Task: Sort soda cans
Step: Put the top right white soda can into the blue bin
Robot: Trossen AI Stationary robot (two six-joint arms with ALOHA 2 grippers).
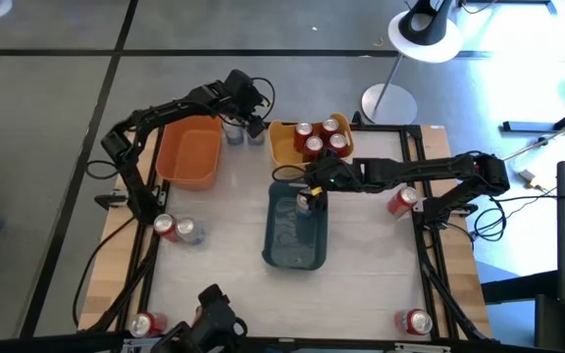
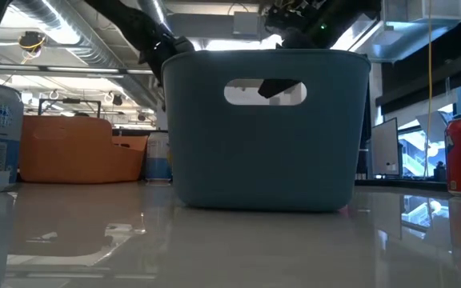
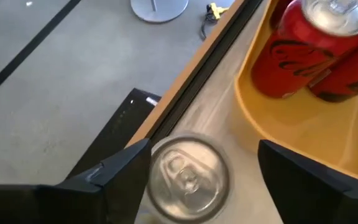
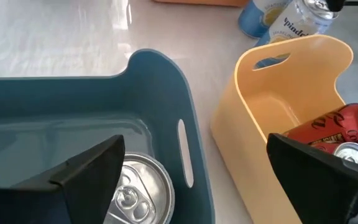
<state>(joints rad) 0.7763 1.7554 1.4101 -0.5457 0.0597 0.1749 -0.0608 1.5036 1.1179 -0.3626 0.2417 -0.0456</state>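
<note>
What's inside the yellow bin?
The yellow bin holds four red soda cans, standing upright with silver tops showing. The bin floor under them is hidden, so anything beneath cannot be seen. The right gripper hangs over the blue bin nearby.

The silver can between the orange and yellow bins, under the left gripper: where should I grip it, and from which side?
Grip the silver can across its round side wall just below the rim, coming straight down from above. It stands upright with its top facing the left gripper, whose fingers are still above it. The yellow bin sits close alongside, so a sideways approach looks cramped.
</note>
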